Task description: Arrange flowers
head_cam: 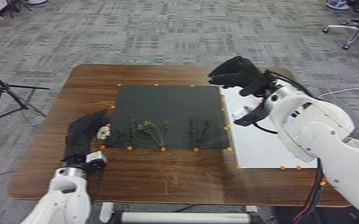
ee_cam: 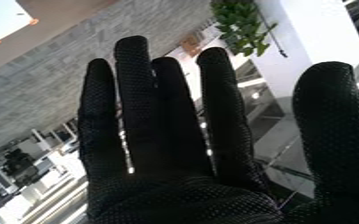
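Observation:
In the head view, several thin green flower stems (head_cam: 149,131) lie on the near part of the dark mat (head_cam: 162,102). Darker sprigs (head_cam: 198,131) rest to their right. A small pale object (head_cam: 103,132) is at the mat's left edge, beside my left hand (head_cam: 85,127), which is low over the table's left side with its fingers bent. My right hand (head_cam: 236,74) is raised above the far right of the table, past the mat's corner. In the right wrist view, my right hand (ee_cam: 189,195) is open, fingers straight and spread, with nothing held.
The brown table (head_cam: 158,177) carries a white sheet (head_cam: 269,150) right of the mat, with a small white item (head_cam: 243,112) partly beside the right wrist. Orange markers line the mat. A black tripod (head_cam: 11,95) stands left; an office chair (head_cam: 353,31) is far right.

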Controlling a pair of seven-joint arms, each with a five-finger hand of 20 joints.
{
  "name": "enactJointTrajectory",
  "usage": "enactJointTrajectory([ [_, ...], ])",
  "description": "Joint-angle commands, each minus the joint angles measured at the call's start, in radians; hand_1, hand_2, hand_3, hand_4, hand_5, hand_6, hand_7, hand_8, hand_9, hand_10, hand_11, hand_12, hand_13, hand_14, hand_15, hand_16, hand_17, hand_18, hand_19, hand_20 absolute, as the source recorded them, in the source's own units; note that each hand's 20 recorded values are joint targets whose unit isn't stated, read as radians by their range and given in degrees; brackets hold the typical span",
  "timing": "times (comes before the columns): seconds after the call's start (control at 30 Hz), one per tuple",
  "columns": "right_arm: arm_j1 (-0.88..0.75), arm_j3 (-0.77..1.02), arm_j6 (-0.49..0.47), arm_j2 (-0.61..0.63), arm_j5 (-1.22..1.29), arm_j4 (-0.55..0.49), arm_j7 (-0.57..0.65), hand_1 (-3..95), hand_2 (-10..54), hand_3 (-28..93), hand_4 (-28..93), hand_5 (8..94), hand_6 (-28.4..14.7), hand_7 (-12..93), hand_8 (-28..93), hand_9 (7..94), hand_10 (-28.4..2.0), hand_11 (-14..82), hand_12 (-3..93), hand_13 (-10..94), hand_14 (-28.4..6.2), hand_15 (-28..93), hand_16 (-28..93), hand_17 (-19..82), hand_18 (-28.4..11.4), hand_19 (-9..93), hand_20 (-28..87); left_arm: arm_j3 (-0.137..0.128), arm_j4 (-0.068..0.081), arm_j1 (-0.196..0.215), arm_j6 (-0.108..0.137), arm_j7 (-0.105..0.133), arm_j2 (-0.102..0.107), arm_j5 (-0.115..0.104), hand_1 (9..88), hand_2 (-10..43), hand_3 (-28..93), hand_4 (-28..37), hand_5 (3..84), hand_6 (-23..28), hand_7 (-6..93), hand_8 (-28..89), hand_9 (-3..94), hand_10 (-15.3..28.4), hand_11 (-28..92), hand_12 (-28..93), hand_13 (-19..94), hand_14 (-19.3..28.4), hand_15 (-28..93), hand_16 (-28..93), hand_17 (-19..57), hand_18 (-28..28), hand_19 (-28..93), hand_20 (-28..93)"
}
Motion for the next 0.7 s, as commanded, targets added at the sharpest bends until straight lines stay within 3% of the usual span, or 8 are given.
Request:
enactJointTrajectory([
  [0.03,0.029,-0.007,-0.024,-0.001,-0.002,0.003,-0.019,29.3,1.9,63,-13,58.6,-4.5,12,-6,53.4,-18.5,6.9,17.5,47,-19.1,31,27,19,-21.6,48,37,0.050,0.022,-0.030,-0.017,0.000,-0.073,-0.001,25.8,6.3,69,-28.3,55.6,1.9,17.2,-7,53.9,15.1,24,15,41,16.7,21,0,11.8,10.3,8,20],
  [0.13,0.036,-0.012,-0.031,-0.003,0.001,0.007,-0.022,29.3,2.0,63,-13,58.6,-4.5,12,-6,53.4,-18.5,6.9,17.5,47,-19.1,31,27,19,-21.5,48,37,0.055,0.024,-0.030,-0.016,0.008,-0.079,-0.004,25.8,6.3,69,-28.3,55.7,1.8,17.2,-8,54.0,15.1,24,15,41,16.7,21,0,11.8,10.3,8,20],
  [0.23,0.036,-0.009,-0.048,-0.003,0.006,0.007,-0.025,29.4,2.0,63,-13,58.6,-4.5,12,-6,53.3,-18.5,6.9,17.5,48,-19.0,31,27,19,-21.5,48,37,0.050,0.025,-0.026,-0.010,0.014,-0.107,-0.010,25.7,6.3,69,-28.3,55.6,1.9,17.1,-8,54.0,15.1,24,15,42,16.7,21,0,11.8,10.3,8,20],
  [0.33,0.034,-0.008,-0.046,-0.003,0.004,0.006,-0.025,29.4,2.1,63,-13,58.5,-4.5,12,-6,53.3,-18.5,6.9,17.6,48,-19.0,31,27,19,-21.5,48,37,0.062,0.023,-0.029,-0.010,0.006,-0.115,-0.013,25.6,6.2,69,-28.3,55.6,1.9,17.3,-7,54.0,15.1,24,15,42,16.8,21,0,11.8,10.3,8,20],
  [0.43,0.038,-0.011,-0.051,0.002,0.005,0.005,-0.026,29.3,2.1,63,-13,58.5,-4.5,12,-6,53.3,-18.4,6.9,17.5,47,-18.9,31,27,19,-21.5,48,37,0.054,-0.007,-0.002,-0.032,0.000,-0.109,0.008,25.6,6.2,69,-28.3,55.5,2.0,17.3,-7,54.0,15.1,25,15,42,16.7,21,0,11.7,10.3,8,20],
  [0.53,0.034,-0.006,-0.052,0.002,0.001,0.008,-0.024,29.1,2.2,63,-13,58.5,-4.4,12,-6,53.3,-18.4,6.9,17.5,48,-19.0,31,27,19,-21.5,48,37,0.043,-0.043,0.026,-0.021,-0.006,-0.094,0.015,25.5,6.2,69,-28.3,55.5,2.0,17.3,-7,53.9,15.2,25,15,41,16.7,21,0,11.7,10.3,8,20],
  [0.57,0.035,-0.005,-0.054,0.001,0.007,0.010,-0.021,29.1,2.2,63,-13,58.5,-4.4,12,-6,53.3,-18.4,6.9,17.5,48,-19.0,31,27,19,-21.5,48,37,0.043,-0.055,0.036,-0.012,-0.004,-0.087,0.008,25.4,6.2,69,-28.3,55.4,2.0,17.3,-7,53.8,15.1,25,15,41,16.7,21,0,11.7,10.3,8,20],
  [0.7,0.017,0.009,-0.066,0.006,0.005,0.005,-0.016,29.1,2.2,63,-13,58.5,-4.4,12,-6,53.2,-18.5,6.9,17.5,48,-19.0,31,27,19,-21.5,48,37,0.020,-0.108,0.111,-0.009,-0.014,-0.069,0.005,25.2,6.1,69,-28.3,55.1,2.1,17.2,-7,53.8,15.1,25,15,41,16.7,21,0,11.5,10.3,8,20],
])
